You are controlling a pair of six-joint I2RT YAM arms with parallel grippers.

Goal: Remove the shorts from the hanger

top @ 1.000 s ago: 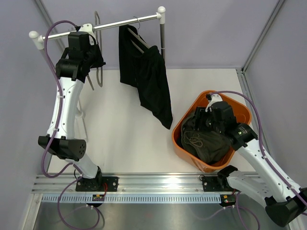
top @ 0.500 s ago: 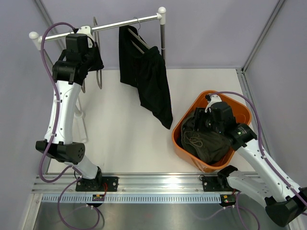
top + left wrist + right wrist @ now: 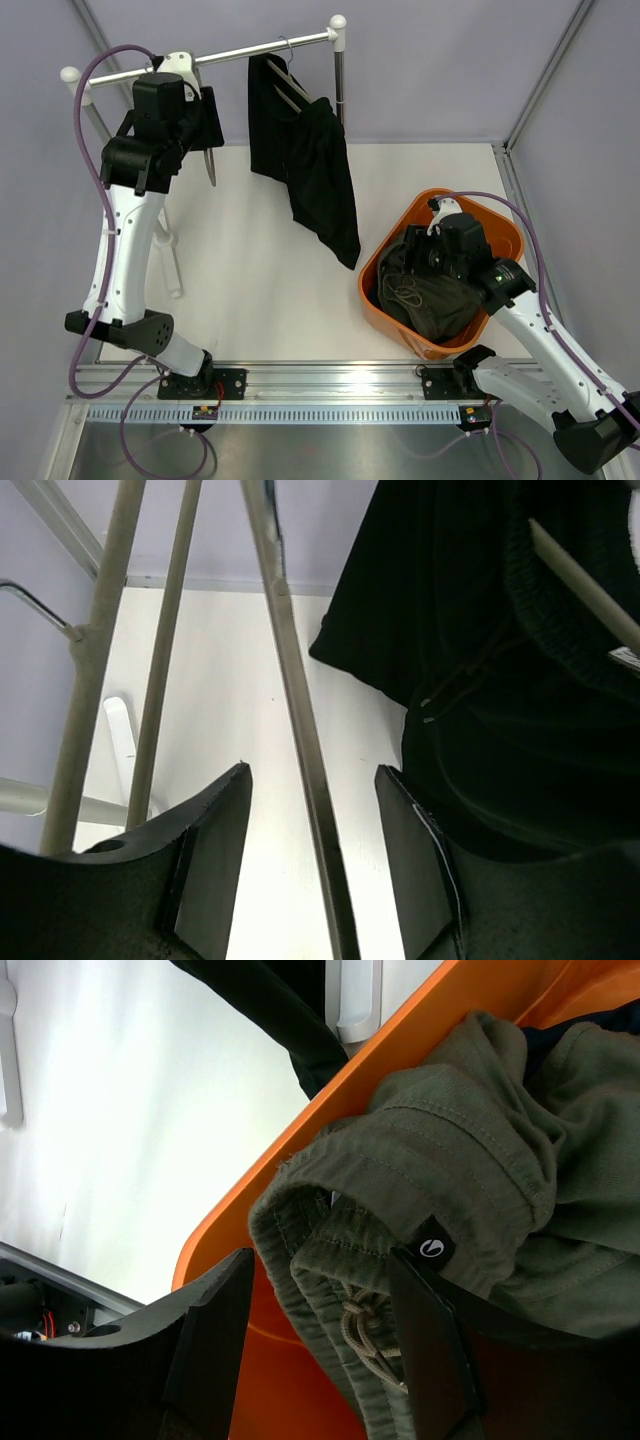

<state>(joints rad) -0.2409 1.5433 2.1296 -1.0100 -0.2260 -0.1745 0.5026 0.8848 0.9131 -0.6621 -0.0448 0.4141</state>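
Observation:
The black shorts (image 3: pixel 318 175) hang from a hanger (image 3: pixel 287 78) on the rack's rail (image 3: pixel 240 50); in the left wrist view they (image 3: pixel 500 680) fill the right side. My left gripper (image 3: pixel 207 120) is high by the rail, left of them, open, with a thin metal rod (image 3: pixel 300 730) between its jaws (image 3: pixel 312 770), untouched. The olive-grey shorts (image 3: pixel 435 295) with drawstring (image 3: pixel 365 1330) lie in the orange basket (image 3: pixel 395 235). My right gripper (image 3: pixel 413 255) hovers over them, open and empty (image 3: pixel 320 1255). A dark blue patch (image 3: pixel 565 1035) shows under the olive fabric.
The rack's right upright (image 3: pixel 339 80) stands behind the black shorts, its left posts (image 3: pixel 95 660) near my left gripper. Grey walls close the back and sides. The basket's rim (image 3: pixel 300 1145) is just left of my right gripper. A mounting rail (image 3: pixel 330 385) runs along the near edge.
My left arm has moved only slightly, leaving its gripper about as far from the black shorts as before. The right arm and the shorts in the basket have not moved.

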